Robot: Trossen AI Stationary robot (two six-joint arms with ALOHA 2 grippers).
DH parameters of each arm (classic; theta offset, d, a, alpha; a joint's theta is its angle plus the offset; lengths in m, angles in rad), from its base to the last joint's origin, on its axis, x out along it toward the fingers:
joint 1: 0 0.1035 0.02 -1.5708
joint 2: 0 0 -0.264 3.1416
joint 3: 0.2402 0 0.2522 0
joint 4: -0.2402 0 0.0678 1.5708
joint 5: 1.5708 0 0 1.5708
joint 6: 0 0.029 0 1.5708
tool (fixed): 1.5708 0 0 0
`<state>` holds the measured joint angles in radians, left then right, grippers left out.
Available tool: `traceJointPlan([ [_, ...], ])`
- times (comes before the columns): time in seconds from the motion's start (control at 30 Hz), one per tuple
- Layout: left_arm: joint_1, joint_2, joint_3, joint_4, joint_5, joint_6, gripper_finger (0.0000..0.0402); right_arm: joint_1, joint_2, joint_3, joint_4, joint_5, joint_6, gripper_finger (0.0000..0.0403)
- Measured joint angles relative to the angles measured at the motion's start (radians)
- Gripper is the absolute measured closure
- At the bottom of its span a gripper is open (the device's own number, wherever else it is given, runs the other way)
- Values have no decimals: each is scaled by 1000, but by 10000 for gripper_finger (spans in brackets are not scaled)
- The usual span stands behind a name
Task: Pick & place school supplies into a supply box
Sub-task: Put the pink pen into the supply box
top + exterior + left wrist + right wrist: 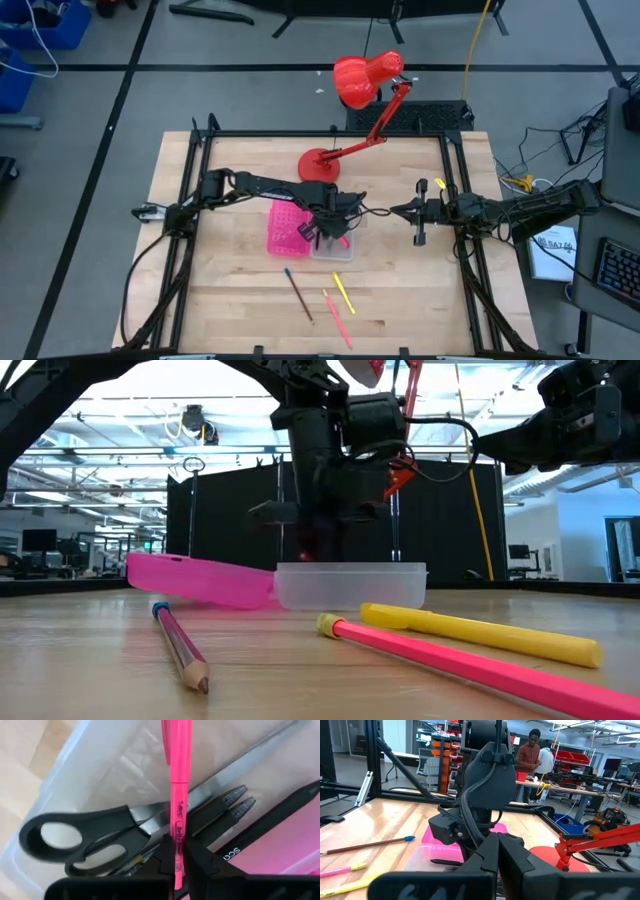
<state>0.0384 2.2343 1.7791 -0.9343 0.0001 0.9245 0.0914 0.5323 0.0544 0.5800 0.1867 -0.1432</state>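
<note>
The supply box lies open mid-table, with its pink half [285, 228] beside its clear half [330, 246]. My left gripper [178, 862] reaches down into the clear half [100, 765] and is shut on a pink pen [179, 795]. Under that pen, black-handled scissors [75, 840] and black pens [270, 820] lie in the clear half. My right gripper [419, 226] hovers to the right of the box, shut and empty. Three more supplies lie flat on the table near its front edge: a dark pencil [298, 293], a yellow pen [343, 292] and another pink pen [337, 318]. My left gripper pinches the pink pen's printed barrel [178, 827] between its two fingers, which lie across the pen. The fingers come from above, pointing down into the clear half. The pen reaches out past the fingers over the scissors' blades; I cannot tell whether its far end rests on them.
A red desk lamp stands behind the box, its round base [318, 165] on the table and its head [365, 78] past the far edge. A black frame [320, 133] runs around the table. Bare wood [220, 290] lies to the left of the loose pens.
</note>
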Motion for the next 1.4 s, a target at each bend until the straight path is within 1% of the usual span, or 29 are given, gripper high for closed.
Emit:
traceJointPlan([
  [0.13,-4,-31,-1,-11,2,-87,399,0,0,0,0,-2,3,403],
  [0.27,-6,-80,-3,-5,6,-175,399,0,0,0,1,-4,3,403],
  [0.33,-6,-106,-1,-6,5,-200,400,0,0,0,4,-4,3,403],
  [0.4,-12,-118,-1,-3,4,-191,399,0,0,0,8,-4,3,403],
  [0.5,-37,-118,-2,41,2,-164,379,0,0,0,15,-4,9,403],
  [0.6,-67,-106,-1,126,-2,-144,353,0,0,0,23,-4,11,403],
  [0.7,-96,-74,-2,206,-49,-120,332,0,0,0,22,-4,11,403],
  [0.77,-105,-64,-2,240,-57,-94,320,0,0,0,22,-4,11,403],
  [0.83,-93,-65,-2,222,-30,-80,311,0,0,0,22,-5,10,403],
  [0.9,-63,-67,3,184,45,-93,307,0,0,0,22,-5,10,403],
  [0.97,-30,-66,23,104,133,-111,306,0,0,0,22,-5,10,403],
  [1.0,-18,-66,31,83,155,-115,306,0,0,0,22,-5,10,403],
  [1.13,-5,-64,83,70,133,-81,305,0,0,0,29,-5,-8,403],
  [1.27,-1,0,208,19,154,-58,305,0,0,0,60,-4,-27,403],
  [1.33,3,45,272,-5,177,-88,305,0,0,0,66,-3,-29,403],
  [1.4,8,75,297,0,190,-145,305,0,0,0,77,-3,-29,403],
])
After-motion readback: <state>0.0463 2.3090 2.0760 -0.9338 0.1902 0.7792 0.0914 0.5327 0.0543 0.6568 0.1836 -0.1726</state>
